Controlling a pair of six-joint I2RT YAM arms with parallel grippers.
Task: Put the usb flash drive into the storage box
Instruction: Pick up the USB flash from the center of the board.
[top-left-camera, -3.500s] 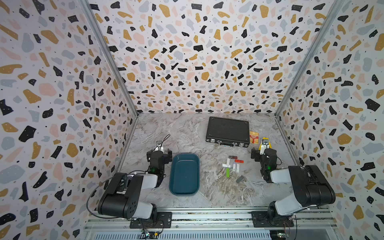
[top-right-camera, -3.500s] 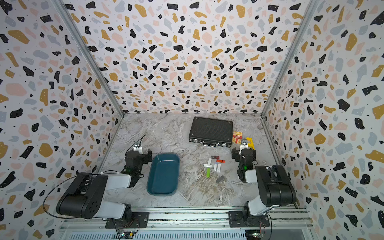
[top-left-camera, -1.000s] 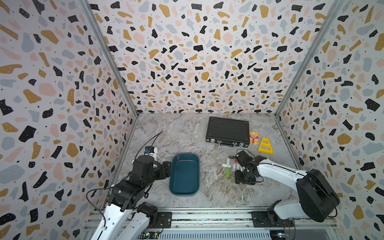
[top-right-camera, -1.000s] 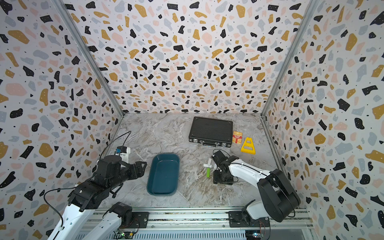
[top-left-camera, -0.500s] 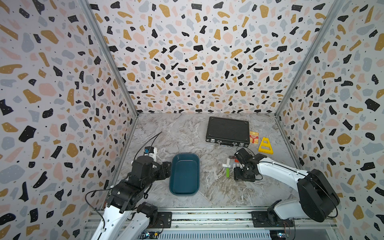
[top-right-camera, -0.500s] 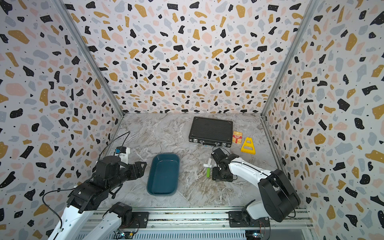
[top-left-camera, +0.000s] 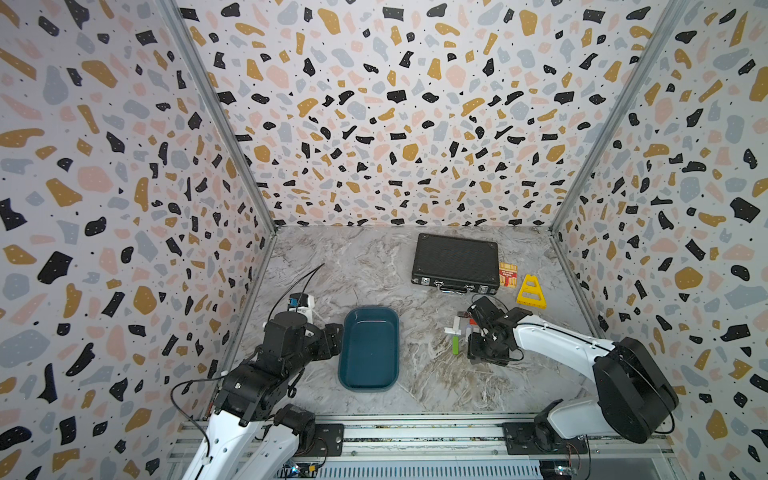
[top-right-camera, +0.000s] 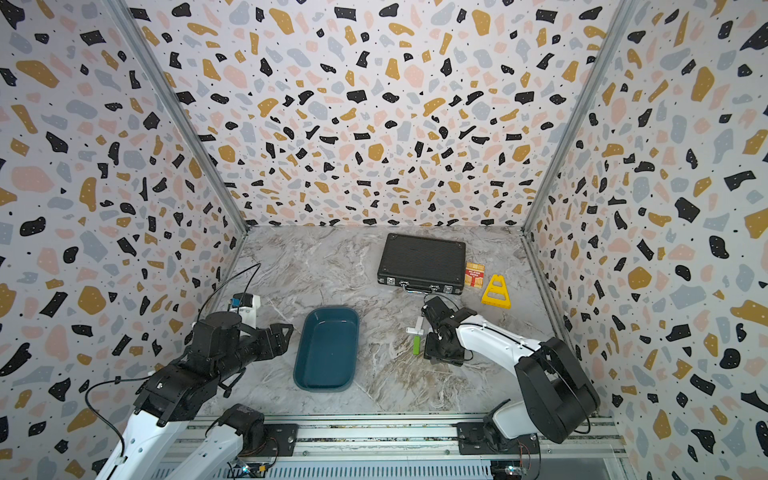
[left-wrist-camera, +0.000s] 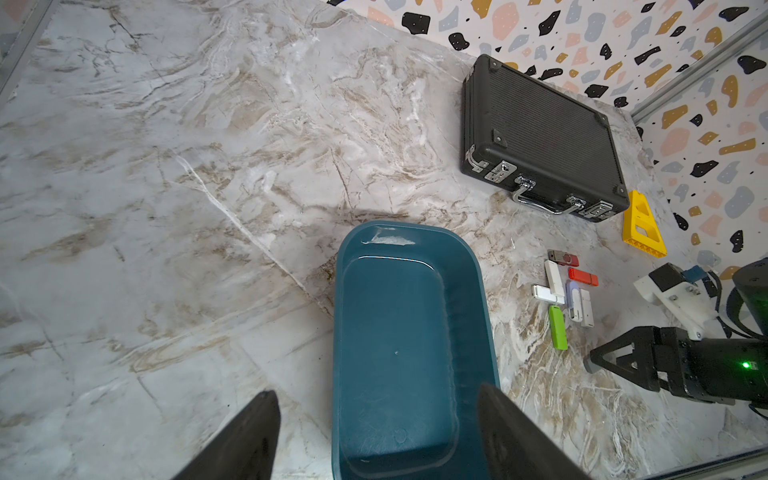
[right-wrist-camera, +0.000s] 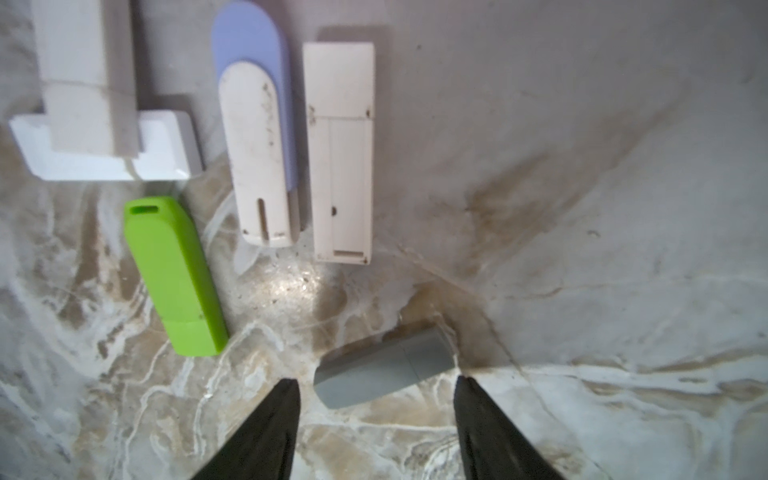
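Observation:
The storage box (top-left-camera: 369, 376) is a dark teal tub, empty, in both top views (top-right-camera: 327, 374) and in the left wrist view (left-wrist-camera: 407, 353). Several usb flash drives lie to its right: a green one (top-left-camera: 456, 345) (right-wrist-camera: 174, 274), white ones (right-wrist-camera: 343, 153), a lilac one (right-wrist-camera: 266, 54) and a red one (left-wrist-camera: 583, 276). A grey drive (right-wrist-camera: 382, 372) lies slantwise on the floor right at my right gripper's (right-wrist-camera: 376, 380) open fingertips, which do not touch it. That gripper (top-left-camera: 482, 351) points down and hides the grey drive in the top views. My left gripper (left-wrist-camera: 376, 395) (top-left-camera: 332, 336) hangs open and empty at the box's left rim.
A black ribbed briefcase (top-left-camera: 455, 262) lies at the back. A small red-and-yellow card (top-left-camera: 508, 274) and a yellow triangular piece (top-left-camera: 531, 291) lie to its right. Patterned walls close in the left, back and right sides. A metal rail (top-left-camera: 415, 432) runs along the front.
Both arms have left their folded poses: the right reached over to the drives and lowered onto the near side of the cluster, the left rose beside the box. Over the last second both barely moved.

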